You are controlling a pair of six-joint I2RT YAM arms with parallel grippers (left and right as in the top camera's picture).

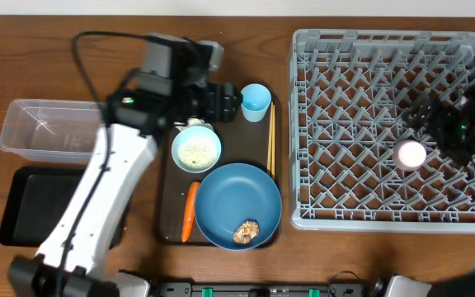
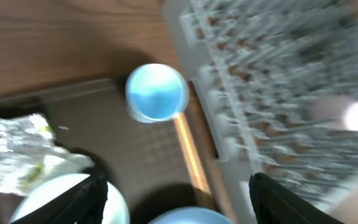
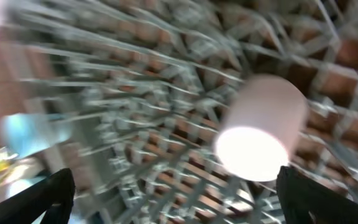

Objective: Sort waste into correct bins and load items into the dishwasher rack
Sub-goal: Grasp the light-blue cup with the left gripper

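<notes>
Ok, pink-cup load looks done: small pink plastic cup [image 1: 411, 154] sits in the large grey lattice plastic rack [image 1: 386, 37], right jaws apart and off it; next, left jaws, apart and empty, should close on the small light-blue cup [image 1: 256, 101].

No legible text or labels anywhere.

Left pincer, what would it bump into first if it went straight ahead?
Most likely the blue cup, right ahead of the open left pincer. The blur hides depth, so I'm not sure.
</notes>
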